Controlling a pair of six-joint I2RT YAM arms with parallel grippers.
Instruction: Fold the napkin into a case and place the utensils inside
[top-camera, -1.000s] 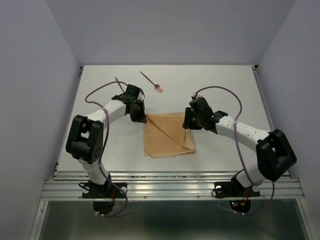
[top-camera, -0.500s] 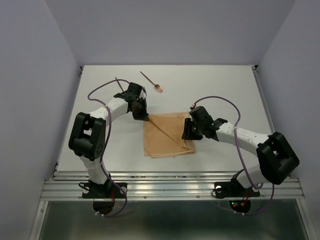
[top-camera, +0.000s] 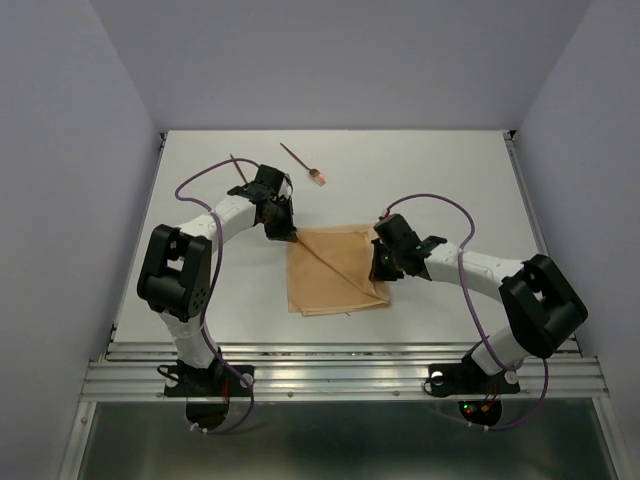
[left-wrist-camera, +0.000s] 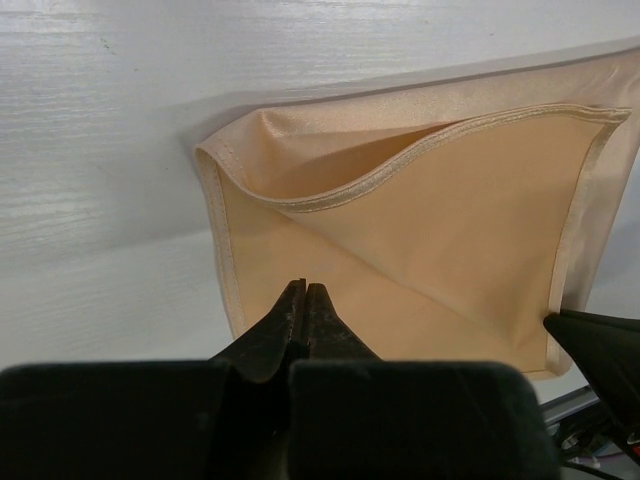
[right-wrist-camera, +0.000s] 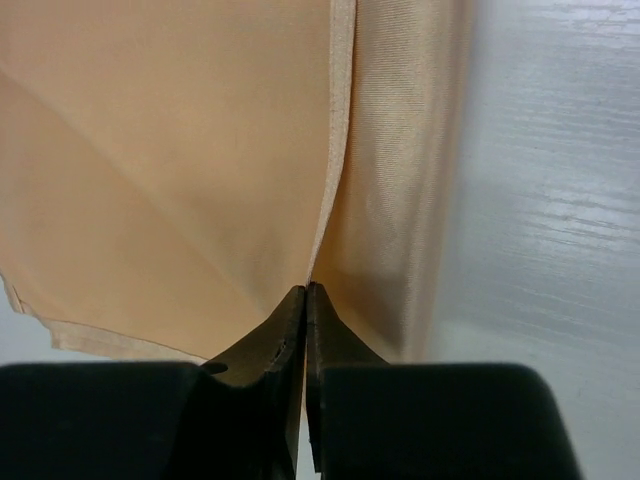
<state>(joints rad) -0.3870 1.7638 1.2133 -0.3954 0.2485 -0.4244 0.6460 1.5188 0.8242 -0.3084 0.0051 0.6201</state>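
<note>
While the napkin (top-camera: 335, 270) lay folded in the middle of the counter (top-camera: 450, 180), the left gripper (top-camera: 284, 236) sat clenched at its far-left corner — whether cloth was caught, I cannot tell. The right gripper (top-camera: 381, 263) pinched the top layer's hem at the right edge — the utensils (top-camera: 302, 163) lay near the counter's far edge.

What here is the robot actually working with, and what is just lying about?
In the job: napkin.
Just there: forked utensil, plain utensil, purple cables, metal rail at the near edge.
</note>
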